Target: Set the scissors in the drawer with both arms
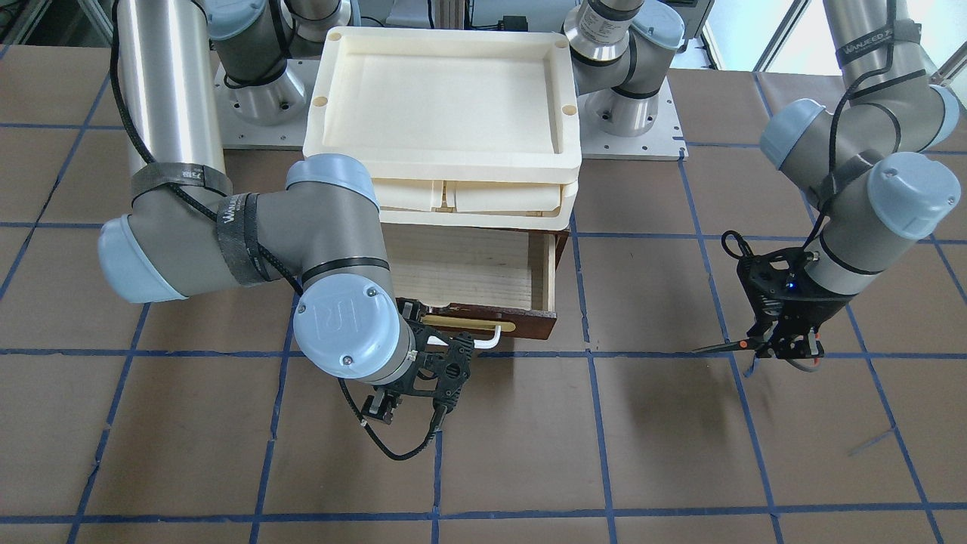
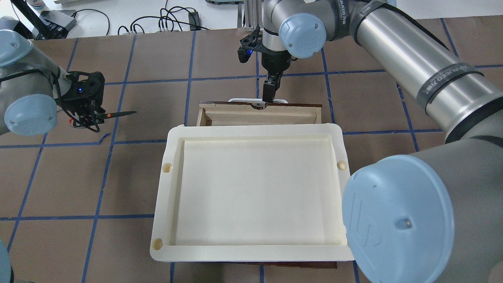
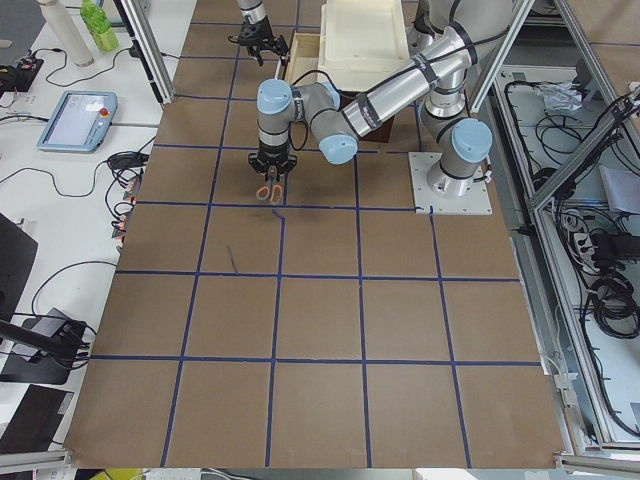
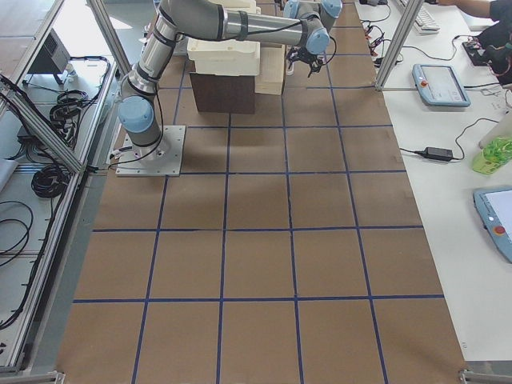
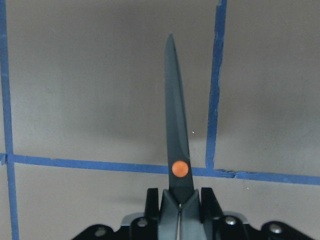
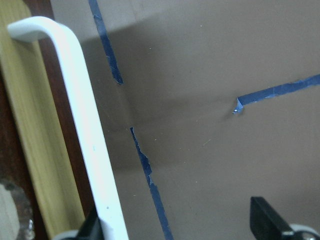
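Observation:
My left gripper (image 1: pixel 786 349) is shut on the scissors (image 1: pixel 729 347) and holds them clear of the table, well off to the drawer's side. In the left wrist view the dark blade and orange pivot dot of the scissors (image 5: pixel 176 135) stick out forward from between my fingers (image 5: pixel 151 202). The dark brown drawer (image 1: pixel 468 264) is pulled open and its pale wood inside is bare. My right gripper (image 1: pixel 457 346) is open at the drawer's white bar handle (image 6: pixel 85 130). The handle lies just inside one finger (image 6: pixel 92 227), and the other finger (image 6: pixel 267 220) is far off it.
Stacked cream plastic trays (image 2: pixel 251 188) sit on top of the cabinet, behind and above the open drawer. Brown table with blue tape lines (image 1: pixel 589 423) stretches in front of the drawer. The scissors also show in the overhead view (image 2: pixel 120 114).

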Controlling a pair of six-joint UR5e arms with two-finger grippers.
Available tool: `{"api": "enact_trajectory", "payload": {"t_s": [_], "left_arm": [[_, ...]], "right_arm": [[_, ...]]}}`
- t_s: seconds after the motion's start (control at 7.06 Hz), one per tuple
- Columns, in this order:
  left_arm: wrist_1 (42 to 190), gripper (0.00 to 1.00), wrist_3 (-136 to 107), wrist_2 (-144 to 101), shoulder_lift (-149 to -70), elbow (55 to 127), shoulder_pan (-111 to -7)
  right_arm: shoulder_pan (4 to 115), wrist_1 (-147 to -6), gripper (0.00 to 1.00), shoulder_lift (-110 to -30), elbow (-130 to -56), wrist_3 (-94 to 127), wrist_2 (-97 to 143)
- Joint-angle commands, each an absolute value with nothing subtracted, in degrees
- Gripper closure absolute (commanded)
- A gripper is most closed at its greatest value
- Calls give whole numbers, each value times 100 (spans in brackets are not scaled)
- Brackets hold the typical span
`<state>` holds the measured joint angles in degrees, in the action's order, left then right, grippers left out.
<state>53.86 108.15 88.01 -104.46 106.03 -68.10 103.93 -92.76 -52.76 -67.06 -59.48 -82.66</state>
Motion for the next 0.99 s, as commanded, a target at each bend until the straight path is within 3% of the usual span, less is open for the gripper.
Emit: {"api": "enact_trajectory", "payload": {"t_s": [0.0,0.85], "left_arm": [[5440,89,10775,8798,-10380,10600,-6829],[5458,89,10775,8798,-10336,10600,-6829]], "right_arm": [[10371,-9281,0,-5186,-6531,-5950,-8244],[10310,-9281,0,-4975,-6232,-5950,-8218]]}}
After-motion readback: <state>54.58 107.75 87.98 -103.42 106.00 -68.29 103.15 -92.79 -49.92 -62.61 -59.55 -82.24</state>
